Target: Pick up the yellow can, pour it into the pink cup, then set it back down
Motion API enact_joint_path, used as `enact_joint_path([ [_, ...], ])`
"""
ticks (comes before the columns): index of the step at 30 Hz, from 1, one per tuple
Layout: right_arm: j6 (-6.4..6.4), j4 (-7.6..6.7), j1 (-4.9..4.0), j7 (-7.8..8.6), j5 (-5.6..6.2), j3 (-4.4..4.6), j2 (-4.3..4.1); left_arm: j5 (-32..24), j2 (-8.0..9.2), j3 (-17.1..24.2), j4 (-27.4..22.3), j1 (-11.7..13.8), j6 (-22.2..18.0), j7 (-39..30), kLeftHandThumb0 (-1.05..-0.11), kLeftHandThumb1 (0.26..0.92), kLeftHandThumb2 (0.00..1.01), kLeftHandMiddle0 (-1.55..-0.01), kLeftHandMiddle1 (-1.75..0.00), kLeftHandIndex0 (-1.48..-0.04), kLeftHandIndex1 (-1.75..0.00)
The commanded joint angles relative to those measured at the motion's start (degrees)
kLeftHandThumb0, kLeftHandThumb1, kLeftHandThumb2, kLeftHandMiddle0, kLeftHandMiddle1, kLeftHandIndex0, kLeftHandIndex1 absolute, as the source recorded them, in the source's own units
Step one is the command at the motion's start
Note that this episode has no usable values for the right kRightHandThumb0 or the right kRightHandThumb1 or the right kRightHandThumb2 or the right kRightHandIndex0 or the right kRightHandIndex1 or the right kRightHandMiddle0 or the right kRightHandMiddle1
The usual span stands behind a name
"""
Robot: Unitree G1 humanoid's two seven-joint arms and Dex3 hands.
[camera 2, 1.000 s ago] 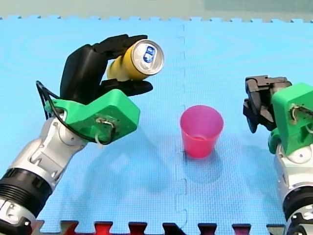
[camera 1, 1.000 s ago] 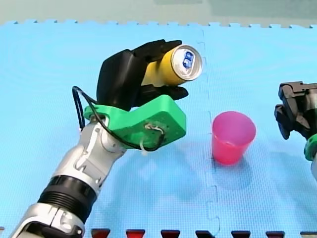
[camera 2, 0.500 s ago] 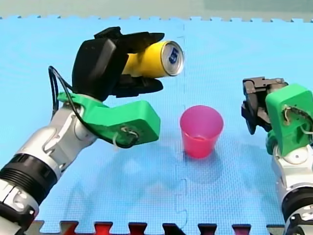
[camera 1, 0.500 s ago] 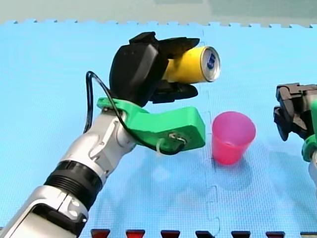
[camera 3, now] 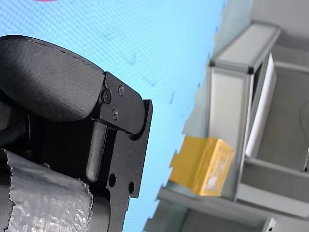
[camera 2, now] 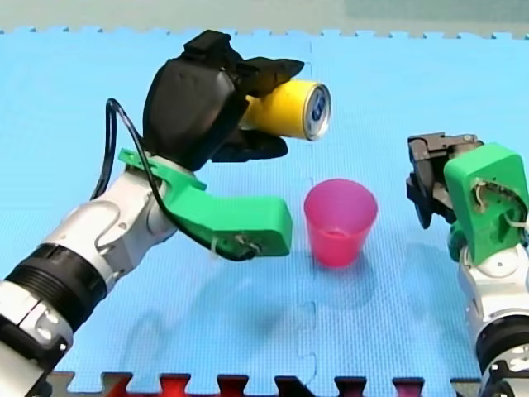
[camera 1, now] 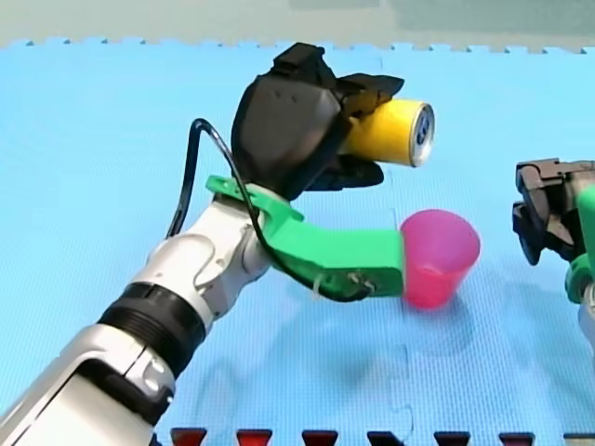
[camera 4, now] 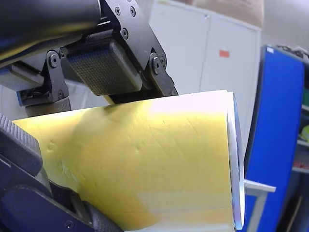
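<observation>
In the head views the left hand (camera 2: 207,107) grasps the yellow can (camera 2: 289,109), tipped on its side in the air above and just left of the pink cup (camera 2: 339,223), which stands upright on the blue mat (camera 2: 83,83). The can's silver end bears a blue mark, too small to read. The right hand (camera 2: 434,178) hovers at the right edge, holding nothing; clenched or released, I cannot tell.

The first wrist view shows a yellow box (camera 3: 205,166) beyond the mat's edge, its label unreadable.

In the second wrist view, ribbed finger pads (camera 4: 104,65) press the can's plain yellow side.

Bright, even light; soft faint shadows on the blue mat (camera 2: 66,99).
</observation>
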Motion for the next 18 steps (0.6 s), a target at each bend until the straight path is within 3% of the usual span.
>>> enact_joint_path([
  [1,-0.46,0.18,-0.03,-0.07,0.08,-0.04,-0.14,0.9,0.05,-1.0,0.6,-1.1,1.1,1.6,-0.378,0.806,0.00,-1.01,-1.18,-1.32,-0.02],
  [7,0.08,0.10,-0.08,-1.30,-0.59,0.42,-0.17,1.7,-0.17,-2.5,2.6,-2.0,2.9,3.7,-0.336,0.810,0.00,-0.92,-1.43,-1.40,-0.08],
  [8,0.17,0.08,-0.10,-1.40,-0.58,0.41,-0.15,1.7,-0.09,-2.8,2.7,-2.1,3.1,3.8,-0.335,0.810,0.00,-0.91,-1.46,-1.35,-0.19],
  [10,0.31,0.04,-0.11,-1.54,-0.58,0.41,-0.10,2.0,0.05,-3.2,2.7,-2.2,3.5,4.2,-0.329,0.812,0.00,-0.88,-1.55,-1.01,-0.89],
  [11,0.34,0.03,-0.11,-1.59,-0.58,0.43,-0.09,2.0,0.10,-3.3,2.7,-2.3,3.7,4.3,-0.328,0.813,0.00,-0.86,-1.59,-0.93,-1.04],
  [15,0.50,0.04,-0.17,-1.81,-0.64,0.55,-0.05,2.7,0.35,-4.1,2.5,-2.5,4.9,5.1,-0.320,0.817,0.00,-0.82,-1.72,-0.76,-1.40],
  [18,0.65,0.06,-0.25,-1.92,-0.67,0.64,-0.03,3.3,0.59,-4.7,2.4,-2.5,5.8,5.7,-0.315,0.819,0.00,-0.81,-1.74,-0.72,-1.47],
])
